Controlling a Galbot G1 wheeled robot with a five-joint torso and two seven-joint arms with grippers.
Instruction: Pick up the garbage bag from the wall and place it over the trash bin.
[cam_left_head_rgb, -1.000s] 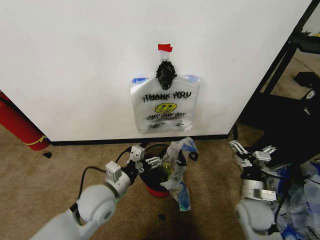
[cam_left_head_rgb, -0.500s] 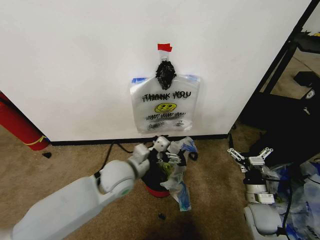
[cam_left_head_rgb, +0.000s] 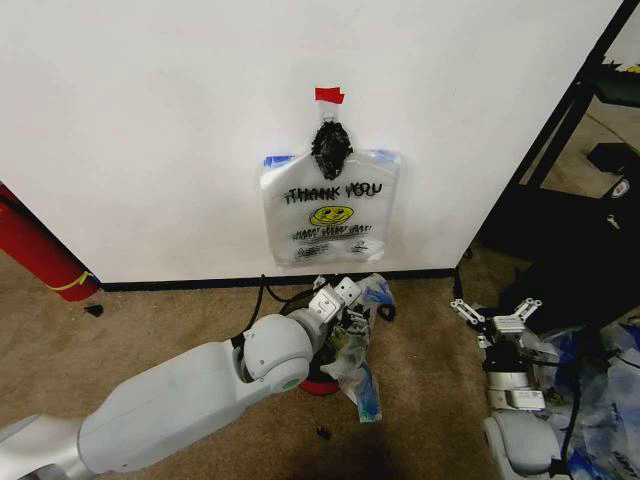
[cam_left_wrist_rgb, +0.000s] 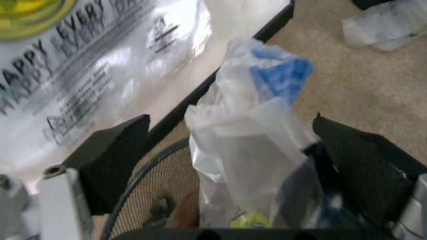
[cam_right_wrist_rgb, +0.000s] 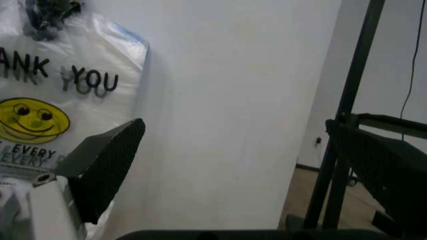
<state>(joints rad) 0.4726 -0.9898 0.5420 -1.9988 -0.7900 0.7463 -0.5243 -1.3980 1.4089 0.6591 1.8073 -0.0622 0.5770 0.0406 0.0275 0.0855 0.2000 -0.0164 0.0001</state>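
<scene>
Hanging on wall: garbage bag (cam_left_head_rgb: 331, 220). Left claw (cam_left_head_rgb: 340, 300) open over trash bin (cam_left_head_rgb: 318, 378); right claw (cam_left_head_rgb: 496, 311) open, empty.

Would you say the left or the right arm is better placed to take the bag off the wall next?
Probably right: the right gripper is open and free, facing the garbage bag; the left gripper is low over the trash bin.

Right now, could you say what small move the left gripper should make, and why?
Probably close the open left gripper on the plastic bag draped over the bin: it lies between the fingers, while the gripper sits low over the round black trash bin.
</scene>
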